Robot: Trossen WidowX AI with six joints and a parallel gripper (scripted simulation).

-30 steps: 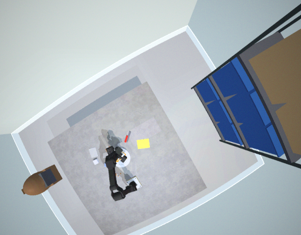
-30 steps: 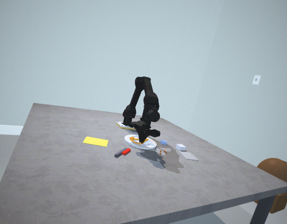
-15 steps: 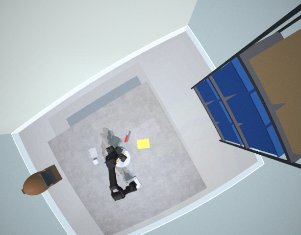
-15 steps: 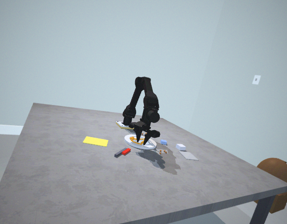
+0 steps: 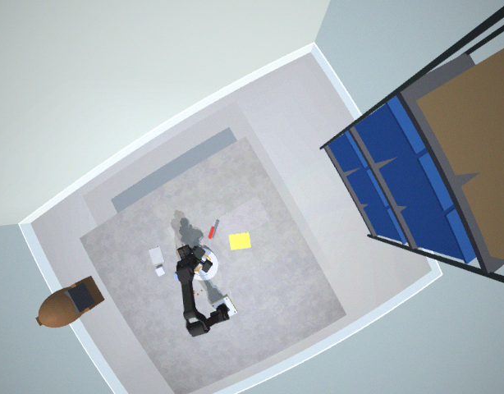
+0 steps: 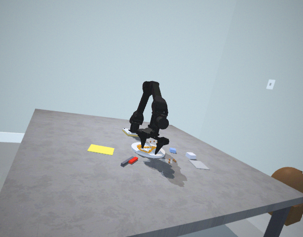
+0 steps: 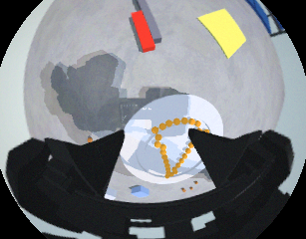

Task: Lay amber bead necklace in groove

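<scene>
Left to right in the exterior view, one yellow sheet (image 5: 240, 240) (image 6: 100, 149) (image 7: 223, 32) and one red bar (image 5: 211, 232) (image 6: 133, 160) (image 7: 143, 31) precede one bead board (image 5: 215, 263) (image 6: 160, 154) (image 7: 138, 124), supporting one bunched necklace (image 5: 208, 257) (image 6: 149, 152) (image 7: 176, 121), probably not fully grooved. The single gripper (image 5: 195, 259) (image 6: 149, 150) (image 7: 156, 131) spreads unclenched above, perhaps for release or regrasping; one blue block (image 5: 176, 276) (image 6: 172, 150) (image 7: 140, 191) sits farther right.

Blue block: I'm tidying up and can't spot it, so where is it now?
In the exterior view, the blue block lies just right of the round board, between it and the white block.
</scene>
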